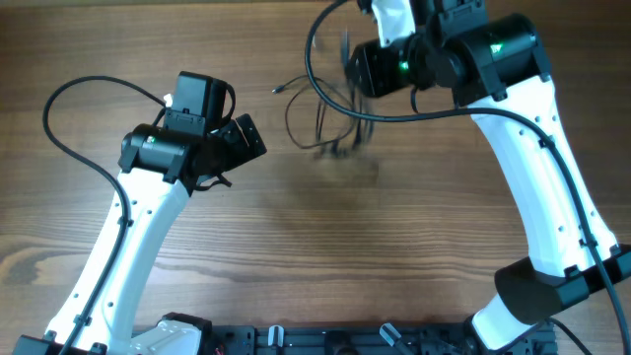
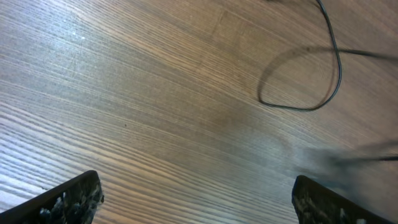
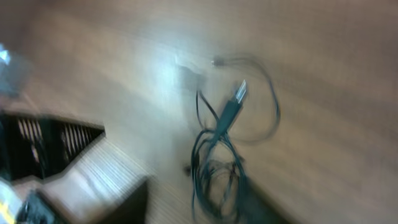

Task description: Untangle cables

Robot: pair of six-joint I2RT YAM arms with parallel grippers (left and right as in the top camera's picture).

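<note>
Though smeared by blur, readable as cables (image 1: 330, 126): thin dark loops knotted together, at the far part of the wooden surface (image 1: 296, 247), near the middle from left to right. Plug end (image 3: 237, 93) showing above the knot in the right wrist view. Directly over that tangle, right end effector (image 3: 198, 202), jaws apart, strands between them; cannot tell whether touching. Well off to the left, left end effector (image 1: 252, 138), spread wide, gripping nothing, one loop beyond it.
</note>
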